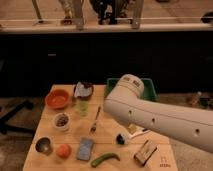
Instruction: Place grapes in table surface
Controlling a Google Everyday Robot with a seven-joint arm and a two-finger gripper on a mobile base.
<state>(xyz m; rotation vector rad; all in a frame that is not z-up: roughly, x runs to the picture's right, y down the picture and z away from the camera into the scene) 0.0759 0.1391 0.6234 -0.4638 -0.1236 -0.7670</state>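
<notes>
Tan table surface (102,142) holds a white cup (62,127) of dark reddish grapes (62,119); end effector unseen, state untellable.

Tan table surface (106,132), green tray (149,89); jaws unseen.

A light tan wooden worktop of broad planks (107,142) stood on a speckled grey floor (14,150). Behind it rose a long, dark, nearly black wall panel (60,60), capped by a pale horizontal ledge (165,26). Slim grey metal posts (78,12) rose from the ledge, with a lighter tan floor beyond. To the left, the black spoked legs of a chair base (15,116) spread over the floor. The light was dim and warm.
</notes>
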